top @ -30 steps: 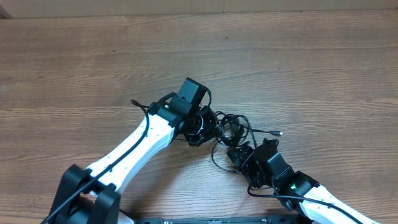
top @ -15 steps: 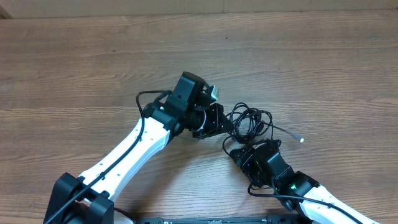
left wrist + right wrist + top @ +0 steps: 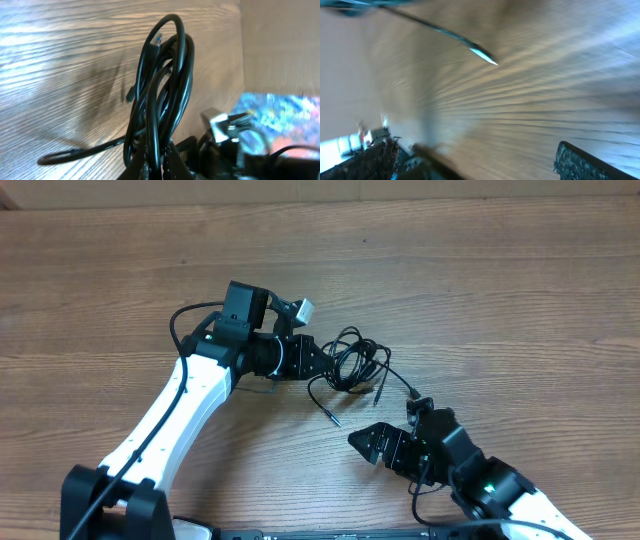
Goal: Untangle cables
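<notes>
Wood-grain table (image 3: 500, 280) fills the overhead view. Near its middle the cables (image 3: 355, 363) lie in a looped black bundle. The left hand (image 3: 320, 362) is clamped tight on the bundle's left side, and in its wrist view the loops rise from its grip. One plug end (image 3: 334, 421) trails out of the bundle onto bare wood, and another strand runs toward the right hand (image 3: 395, 430). That hand is spread wide, holds nothing, and sits apart from the bundle.
</notes>
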You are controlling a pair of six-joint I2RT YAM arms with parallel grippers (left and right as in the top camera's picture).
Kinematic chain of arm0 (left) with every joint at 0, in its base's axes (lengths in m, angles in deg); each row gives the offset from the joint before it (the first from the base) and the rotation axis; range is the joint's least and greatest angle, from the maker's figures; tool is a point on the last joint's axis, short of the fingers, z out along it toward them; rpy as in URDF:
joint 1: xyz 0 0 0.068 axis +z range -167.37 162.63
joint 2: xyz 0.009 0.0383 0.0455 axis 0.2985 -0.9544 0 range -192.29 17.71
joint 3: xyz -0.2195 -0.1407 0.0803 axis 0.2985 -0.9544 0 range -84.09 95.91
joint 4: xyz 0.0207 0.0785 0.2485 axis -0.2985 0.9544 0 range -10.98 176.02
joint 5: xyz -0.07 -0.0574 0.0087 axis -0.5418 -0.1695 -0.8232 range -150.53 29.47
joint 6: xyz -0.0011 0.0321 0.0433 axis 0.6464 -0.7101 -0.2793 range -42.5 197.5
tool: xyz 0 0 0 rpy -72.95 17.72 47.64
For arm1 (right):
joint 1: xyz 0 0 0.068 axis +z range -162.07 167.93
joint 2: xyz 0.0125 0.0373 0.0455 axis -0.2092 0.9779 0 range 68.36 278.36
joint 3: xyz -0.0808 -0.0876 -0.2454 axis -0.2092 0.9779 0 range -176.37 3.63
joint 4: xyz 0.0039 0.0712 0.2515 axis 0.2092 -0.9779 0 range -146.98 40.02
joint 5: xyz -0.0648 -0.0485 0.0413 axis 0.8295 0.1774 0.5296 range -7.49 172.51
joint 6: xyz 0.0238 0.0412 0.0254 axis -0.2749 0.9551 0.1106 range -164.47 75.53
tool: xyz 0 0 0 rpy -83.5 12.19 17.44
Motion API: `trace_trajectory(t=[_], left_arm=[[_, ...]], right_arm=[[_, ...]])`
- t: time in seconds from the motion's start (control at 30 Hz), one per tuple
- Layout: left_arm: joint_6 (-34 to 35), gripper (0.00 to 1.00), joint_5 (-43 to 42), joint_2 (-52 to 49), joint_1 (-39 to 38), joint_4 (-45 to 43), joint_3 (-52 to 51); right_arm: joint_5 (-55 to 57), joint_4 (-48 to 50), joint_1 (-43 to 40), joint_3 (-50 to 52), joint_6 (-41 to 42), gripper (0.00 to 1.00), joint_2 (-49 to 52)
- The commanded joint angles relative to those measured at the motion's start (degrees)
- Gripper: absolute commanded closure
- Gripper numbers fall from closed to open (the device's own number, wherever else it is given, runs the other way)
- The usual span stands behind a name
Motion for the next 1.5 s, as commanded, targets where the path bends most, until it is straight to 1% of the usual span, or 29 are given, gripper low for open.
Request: trace_trajectory(t=[0.0,0.07,0.2,0.27,0.33,0.47,0.53,0.6,0.8,0.83,0.9,0.93,0.97,1.03,1.23,1.3,1.4,1.47], left_arm=[[-9.33,0.96,-4.63,5.01,-0.22,1.03,0.00],[-9.68,0.96,-4.63,6.32,-0.22,1.66,0.00],[-9.64,0.96,-4.63,8.35,-0.22,1.99,0.00],[-9.64,0.96,-4.68,9.16,-0.22,2.27,0.00],[-9.64,0.96,-5.31,9.66,-0.22,2.69,0.00],[-9.68,0.96,-10.14,9.81,-0.24,2.67,-0.02],[-9.66,0.95,-10.99,9.81,-0.33,2.84,-0.02],[-9.66,0.96,-11.67,9.81,-0.61,2.89,-0.02],[-9.66,0.96,-12.63,9.81,-3.67,3.65,-0.02],[-9.68,0.96,-13.20,9.81,-4.11,4.04,-0.02],[-9.70,0.96,-14.36,9.81,-5.03,4.76,-0.02],[-9.68,0.96,-14.75,9.81,-5.42,5.20,-0.02],[-9.68,0.96,-14.75,9.81,-5.66,5.75,-0.02],[-9.70,0.96,-14.73,9.90,-5.86,6.99,-0.02],[-9.92,0.96,-14.88,12.04,-5.73,7.78,0.04],[-10.34,0.96,-14.80,13.60,-5.55,7.69,0.22],[-10.54,0.96,-14.34,16.35,-4.72,6.78,0.22],[-10.56,0.96,-13.46,18.18,-3.80,6.45,0.22]], right_arm=[[-1.95,-2.05,-0.04,-5.03,-8.61,0.00,-5.55],[-1.92,-2.16,-0.04,-6.29,-10.51,0.00,-8.02],[2.34,-1.75,-0.04,-6.80,-10.12,0.00,-10.73],[5.18,-1.75,-0.04,-6.80,-6.88,0.00,-10.84],[7.93,-1.73,-0.04,-6.80,-1.88,0.00,-10.67],[12.48,-1.68,-0.04,-6.80,2.97,0.01,-9.92],[14.25,-1.64,-0.04,-6.80,5.27,0.04,-9.16],[15.10,-1.36,-0.04,-6.80,6.51,0.07,-8.24],[19.26,-1.18,-0.04,-6.80,6.49,0.11,-3.76],[19.82,-1.20,-0.04,-6.80,6.49,0.13,-2.93],[20.90,-1.38,-0.04,-6.80,6.49,0.22,-1.49],[21.55,-1.60,-0.04,-6.80,6.49,0.28,-0.63],[22.03,-1.77,-0.04,-6.80,6.49,0.38,0.11],[22.14,-1.95,-0.07,-6.80,6.49,0.49,1.81],[23.87,-3.76,-0.07,-6.78,6.47,0.62,7.21],[25.40,-4.50,-0.07,-6.78,6.49,0.69,8.61],[26.23,-4.76,-0.07,-6.73,6.47,0.85,10.03],[26.23,-4.74,-0.07,-6.73,6.47,0.93,10.47]])
